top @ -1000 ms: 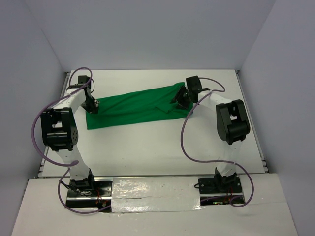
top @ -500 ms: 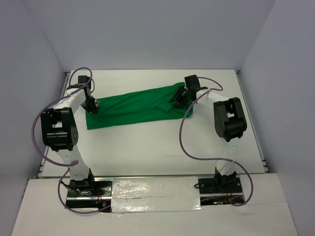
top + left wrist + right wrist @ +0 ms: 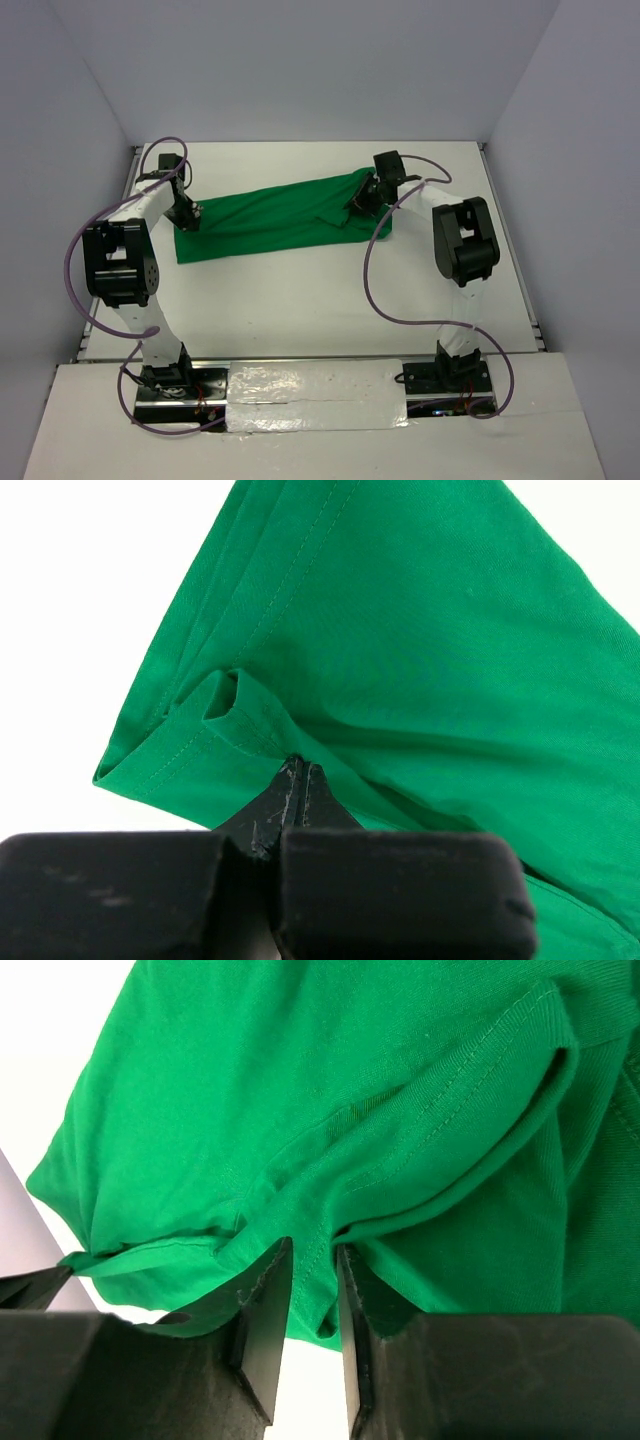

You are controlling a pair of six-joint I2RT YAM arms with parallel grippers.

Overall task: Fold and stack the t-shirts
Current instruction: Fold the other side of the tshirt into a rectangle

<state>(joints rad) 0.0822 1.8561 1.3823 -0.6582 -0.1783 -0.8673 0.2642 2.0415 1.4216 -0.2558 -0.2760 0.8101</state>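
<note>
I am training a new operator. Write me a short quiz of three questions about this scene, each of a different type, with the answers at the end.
1. Multiple choice: where does the left tool pinch the green t-shirt?
A) at the end on the left arm's side
B) in the middle
C) at the end on the right arm's side

2. True or false: the fingers of the right tool stand slightly apart, with a fold of the shirt between them.

3. Short answer: how many garments lie on the table?

Key: 1 A; 2 true; 3 one.
</note>
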